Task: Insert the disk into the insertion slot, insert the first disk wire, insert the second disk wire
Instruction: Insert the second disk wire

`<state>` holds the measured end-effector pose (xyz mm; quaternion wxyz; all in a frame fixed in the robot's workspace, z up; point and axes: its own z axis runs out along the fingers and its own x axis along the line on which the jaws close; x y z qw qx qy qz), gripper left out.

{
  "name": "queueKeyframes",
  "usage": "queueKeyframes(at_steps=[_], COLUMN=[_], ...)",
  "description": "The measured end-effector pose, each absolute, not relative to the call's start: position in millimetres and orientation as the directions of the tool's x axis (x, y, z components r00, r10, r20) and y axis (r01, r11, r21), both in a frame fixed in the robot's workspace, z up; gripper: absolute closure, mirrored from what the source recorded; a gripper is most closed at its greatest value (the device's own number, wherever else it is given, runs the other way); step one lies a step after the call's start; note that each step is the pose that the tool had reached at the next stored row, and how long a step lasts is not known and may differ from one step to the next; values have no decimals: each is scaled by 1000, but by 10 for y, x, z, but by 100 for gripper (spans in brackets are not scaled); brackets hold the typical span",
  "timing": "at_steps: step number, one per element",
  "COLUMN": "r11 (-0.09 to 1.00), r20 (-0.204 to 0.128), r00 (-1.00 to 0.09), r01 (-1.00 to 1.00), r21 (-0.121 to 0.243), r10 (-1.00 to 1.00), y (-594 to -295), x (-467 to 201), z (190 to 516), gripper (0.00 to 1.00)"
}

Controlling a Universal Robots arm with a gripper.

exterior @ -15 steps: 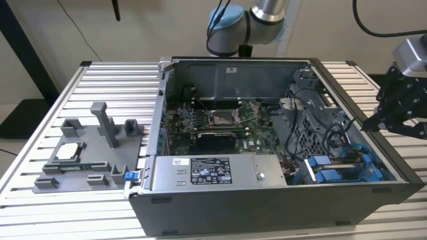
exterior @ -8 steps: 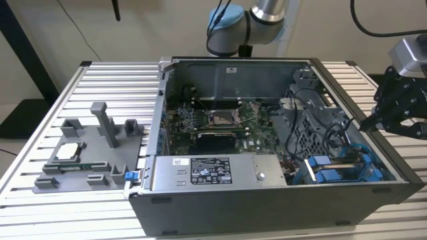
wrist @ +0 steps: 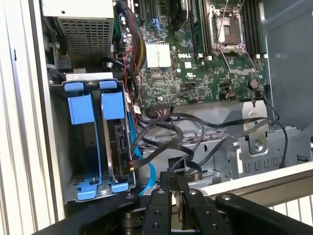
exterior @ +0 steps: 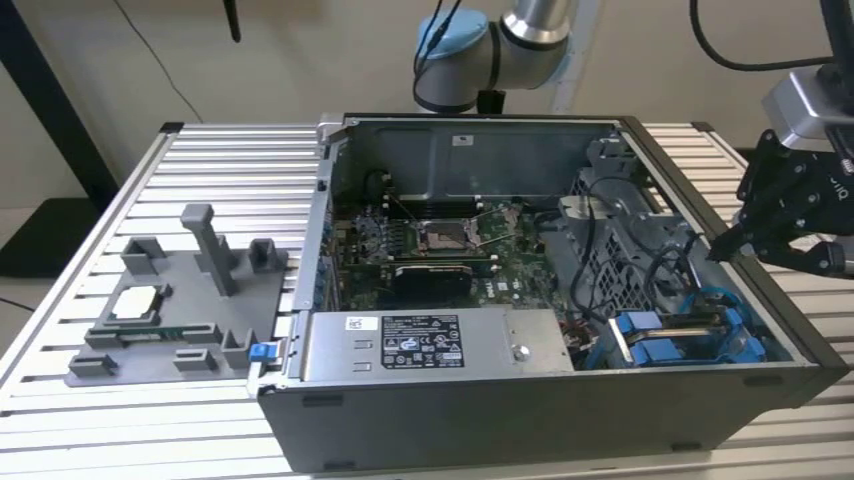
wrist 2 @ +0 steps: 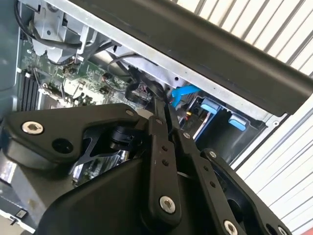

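Observation:
The insertion slot [wrist: 73,147] is a grey bay with blue rails in the case's corner, also seen in the exterior view [exterior: 681,340]. The disk [wrist: 119,147] stands on edge inside it, under a blue carrier tab [wrist: 112,105]. A blue flat wire [wrist: 139,159] curves away from the disk's end; in the second wrist view the same wire [wrist 2: 183,91] lies just past my fingertips. Black wires [wrist: 166,129] loop beside the bay. My gripper [exterior: 731,248] hangs over the case's wall on the exterior view's right, fingers [wrist 2: 157,127] closed on a black wire.
A grey labelled power-supply box [exterior: 420,345] sits beside the bay. The motherboard [exterior: 427,240] covers the case floor. A perforated metal cage [wrist: 88,34] stands beyond the bay. A grey fixture [exterior: 174,310] with a processor rests on the ribbed table at the exterior view's left.

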<state>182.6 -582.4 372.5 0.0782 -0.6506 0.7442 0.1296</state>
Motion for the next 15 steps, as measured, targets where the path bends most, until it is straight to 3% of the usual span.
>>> queueKeyframes(at_steps=[15], r11=[120], r20=[-286], r00=[-140], r01=[-989], r21=[88], r10=[-948], y=[-5824], x=[1527], z=[3850], gripper=[100])
